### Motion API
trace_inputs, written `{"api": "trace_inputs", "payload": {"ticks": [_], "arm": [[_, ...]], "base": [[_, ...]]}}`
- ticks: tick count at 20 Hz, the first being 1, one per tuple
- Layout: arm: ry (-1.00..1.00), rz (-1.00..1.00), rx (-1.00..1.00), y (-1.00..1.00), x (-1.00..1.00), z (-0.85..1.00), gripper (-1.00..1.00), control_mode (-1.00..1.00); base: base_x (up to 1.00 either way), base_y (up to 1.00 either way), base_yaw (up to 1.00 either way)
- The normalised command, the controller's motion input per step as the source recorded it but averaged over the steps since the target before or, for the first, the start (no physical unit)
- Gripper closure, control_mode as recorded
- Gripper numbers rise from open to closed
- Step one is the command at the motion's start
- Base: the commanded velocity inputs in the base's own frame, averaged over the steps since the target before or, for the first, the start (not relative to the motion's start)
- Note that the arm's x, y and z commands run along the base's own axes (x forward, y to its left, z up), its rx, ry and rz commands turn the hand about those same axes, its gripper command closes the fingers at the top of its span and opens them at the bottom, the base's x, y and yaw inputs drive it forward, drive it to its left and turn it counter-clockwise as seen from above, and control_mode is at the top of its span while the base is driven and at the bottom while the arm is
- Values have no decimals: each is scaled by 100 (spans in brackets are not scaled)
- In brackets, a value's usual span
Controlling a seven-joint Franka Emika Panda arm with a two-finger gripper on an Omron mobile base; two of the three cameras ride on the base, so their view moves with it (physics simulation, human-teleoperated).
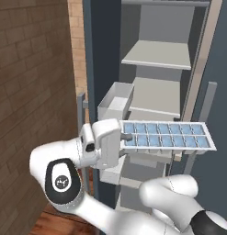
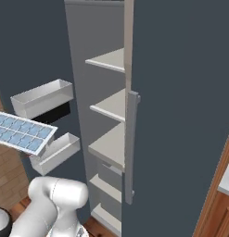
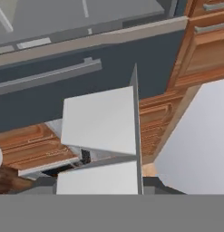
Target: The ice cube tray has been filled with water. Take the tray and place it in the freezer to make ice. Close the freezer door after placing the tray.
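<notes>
The ice cube tray (image 1: pixel 166 136) hangs level in the air, a long white rectangle with pale blue water (image 1: pixel 179 130) in its two rows of cells. My gripper (image 1: pixel 123 137) is shut on its left end. The tray reaches rightward across the front of the open freezer (image 1: pixel 154 87), level with its lower pale grey shelves (image 1: pixel 156 55). The freezer door (image 1: pixel 103 46) stands open on the left, edge-on, with a pale bin (image 1: pixel 116 98) just behind my hand. From the right base view the tray (image 2: pixel 21 132) sits between the two door bins (image 2: pixel 41 97), left of the shelves (image 2: pixel 111 104).
A brown brick wall (image 1: pixel 27 69) closes the left side. Right of the freezer opening stands a second dark door (image 2: pixel 181 115) with a long grey handle (image 2: pixel 131 143). Wooden cabinets (image 2: pixel 218 213) are at the far right. The lower door bin (image 2: pixel 55 150) lies right under the tray.
</notes>
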Motion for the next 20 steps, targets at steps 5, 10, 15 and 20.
{"api": "trace_inputs", "payload": {"ticks": [5, 10, 15, 20], "arm": [[-3, 38, -28, -28, 2, 35, 100, -100], [-12, 24, -15, -30, 0, 12, 100, -100], [-2, 5, -11, -25, 4, 10, 100, -100], [0, 16, -1, -37, 22, 9, 100, -100]], "base": [[0, 0, 0], [0, 0, 0], [0, 0, 0], [0, 0, 0]]}}
